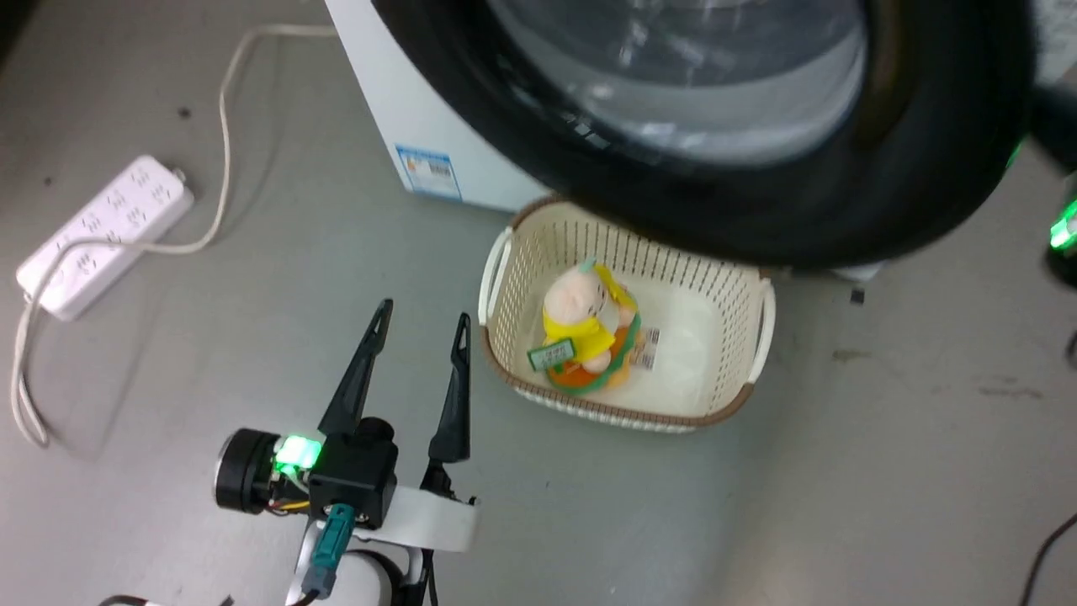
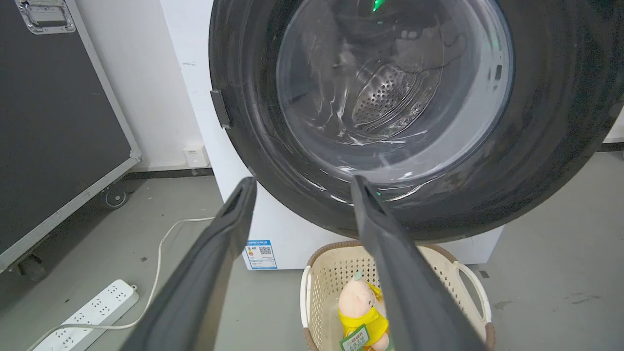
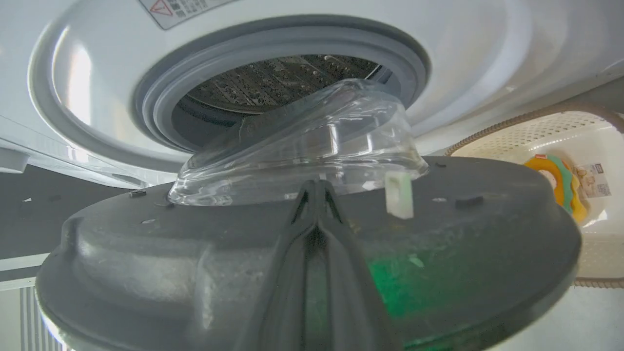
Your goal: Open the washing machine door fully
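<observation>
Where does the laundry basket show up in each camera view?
Head view: basket at centre, under the washing machine door.
Left wrist view: basket at bottom centre, below the door.
Right wrist view: basket at right edge, beyond the door's grey inner face.
Shared landmark: the door.

The washing machine door (image 1: pixel 934 168) is glossy black; the slotted basket (image 1: pixel 673 263) cream, brown-rimmed; the toy (image 1: pixel 580 324) yellow.
</observation>
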You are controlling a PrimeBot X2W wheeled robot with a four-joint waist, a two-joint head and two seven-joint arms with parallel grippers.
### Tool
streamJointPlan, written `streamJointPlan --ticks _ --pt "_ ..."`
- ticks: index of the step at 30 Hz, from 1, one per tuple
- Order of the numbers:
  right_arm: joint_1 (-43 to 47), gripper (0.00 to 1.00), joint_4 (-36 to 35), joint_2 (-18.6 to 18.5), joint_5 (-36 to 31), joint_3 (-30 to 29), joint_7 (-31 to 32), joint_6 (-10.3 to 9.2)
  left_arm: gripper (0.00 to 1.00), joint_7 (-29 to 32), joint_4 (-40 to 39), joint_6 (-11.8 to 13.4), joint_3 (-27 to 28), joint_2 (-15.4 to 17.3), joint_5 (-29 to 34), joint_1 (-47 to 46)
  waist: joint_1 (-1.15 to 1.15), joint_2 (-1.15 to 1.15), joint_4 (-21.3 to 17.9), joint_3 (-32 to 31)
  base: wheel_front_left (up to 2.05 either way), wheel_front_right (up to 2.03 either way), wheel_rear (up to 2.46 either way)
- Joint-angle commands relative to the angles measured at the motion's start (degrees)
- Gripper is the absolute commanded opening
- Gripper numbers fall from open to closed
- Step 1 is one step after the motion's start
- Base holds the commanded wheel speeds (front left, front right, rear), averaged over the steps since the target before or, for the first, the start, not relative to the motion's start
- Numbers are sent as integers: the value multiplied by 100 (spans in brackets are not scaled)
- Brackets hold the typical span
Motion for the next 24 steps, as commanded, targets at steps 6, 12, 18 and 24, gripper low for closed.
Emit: streamJointPlan --ticks 6,12,18,24 --pt "778 0 -275 414 31 136 372 6 100 -32 88 -58 -6 -18 -52 237 1 0 -17 -602 0 0 0" --pt "1350 0 -441 772 -2 257 610 6 100 -32 249 -145 -115 -37 -75 571 1 0 -49 -1048 0 0 0" --pt "1951 0 -828 1306 48 383 1007 6 100 -32 304 -146 -154 -94 -123 853 1 0 -33 -1412 0 0 0" --pt "2658 0 -1380 1673 186 481 1378 6 100 -32 343 -199 -169 -116 -123 995 1 0 -3 -1612 0 0 0"
